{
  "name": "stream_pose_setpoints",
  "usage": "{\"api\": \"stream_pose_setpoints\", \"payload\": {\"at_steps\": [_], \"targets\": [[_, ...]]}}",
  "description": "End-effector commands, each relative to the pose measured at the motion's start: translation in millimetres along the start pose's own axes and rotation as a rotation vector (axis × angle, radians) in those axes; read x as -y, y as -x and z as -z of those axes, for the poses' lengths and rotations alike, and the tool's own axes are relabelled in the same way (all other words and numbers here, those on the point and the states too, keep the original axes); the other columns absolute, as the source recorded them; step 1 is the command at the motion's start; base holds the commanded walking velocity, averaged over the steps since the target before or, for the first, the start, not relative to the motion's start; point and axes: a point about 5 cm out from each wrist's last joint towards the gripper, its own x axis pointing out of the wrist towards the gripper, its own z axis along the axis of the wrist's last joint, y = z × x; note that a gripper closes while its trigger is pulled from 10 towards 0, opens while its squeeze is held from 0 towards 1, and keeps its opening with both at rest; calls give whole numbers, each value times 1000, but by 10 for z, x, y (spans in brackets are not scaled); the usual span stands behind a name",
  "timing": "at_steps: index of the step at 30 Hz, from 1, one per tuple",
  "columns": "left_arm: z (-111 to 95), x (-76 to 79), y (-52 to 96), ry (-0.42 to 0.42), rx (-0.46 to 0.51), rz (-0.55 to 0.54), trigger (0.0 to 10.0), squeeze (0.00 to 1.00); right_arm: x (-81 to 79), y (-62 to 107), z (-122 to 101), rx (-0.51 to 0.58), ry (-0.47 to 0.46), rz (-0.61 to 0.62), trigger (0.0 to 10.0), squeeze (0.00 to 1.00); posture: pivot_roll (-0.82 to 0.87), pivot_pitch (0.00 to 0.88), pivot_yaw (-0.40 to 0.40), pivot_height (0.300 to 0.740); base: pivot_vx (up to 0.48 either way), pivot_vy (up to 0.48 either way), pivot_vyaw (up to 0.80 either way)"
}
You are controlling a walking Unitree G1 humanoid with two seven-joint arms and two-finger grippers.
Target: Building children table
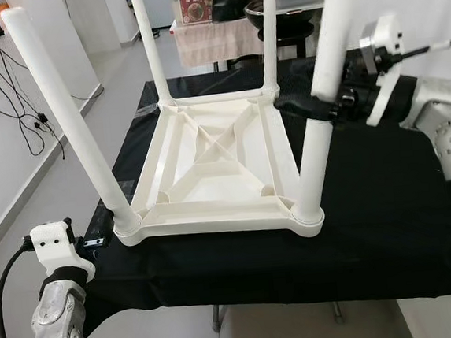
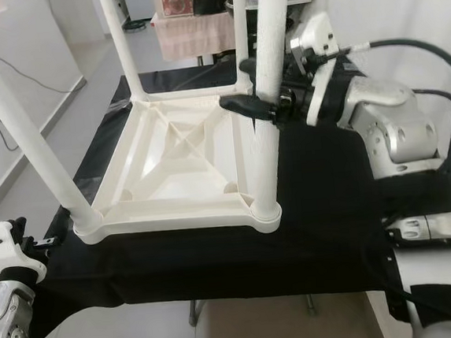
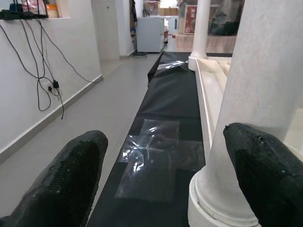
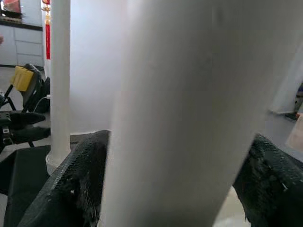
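A white plastic children's table (image 1: 209, 166) lies upside down on a black-covered work table (image 1: 386, 202), with all of its white legs pointing up. My right gripper (image 2: 261, 106) is shut on the near right leg (image 1: 322, 81) about halfway up, and the black fingers (image 4: 78, 179) press both sides of it. My left gripper (image 3: 161, 179) is open, low at the work table's near left corner. The near left leg (image 3: 255, 94) and its socket stand just beyond the tip of one of its fingers (image 3: 270, 175), with a wide gap to the other.
The black cloth hangs over the front edge. A clear tape patch (image 3: 151, 161) sits on it beside the white table. Cables (image 1: 23, 115) hang on the left wall above open floor. Another table with a dark pot (image 1: 275, 18) stands behind.
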Motion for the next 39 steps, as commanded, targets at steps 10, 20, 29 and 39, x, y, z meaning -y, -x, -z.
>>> {"api": "stream_pose_setpoints", "payload": {"at_steps": [10, 20, 29, 39], "targets": [[-100, 252, -34, 4, -4, 245, 10000, 0, -66, -143, 13, 0, 14, -46, 10000, 0, -123, 17, 42, 740, 0, 0, 0], [-98, 218, -31, -10, -28, 273, 10000, 0, -52, -179, 6, 7, 15, -45, 10000, 0, -123, 12, 42, 740, 0, 0, 0], [-119, -1, -213, -72, -40, 172, 10000, 0, -49, -177, -63, 25, 30, -43, 10000, 0, -134, 23, 45, 740, 0, 0, 0], [18, -160, -314, -74, -100, 100, 10000, 0, 15, -79, -169, 24, 55, -11, 10000, 0, -161, 40, 44, 740, 0, 0, 0]]}}
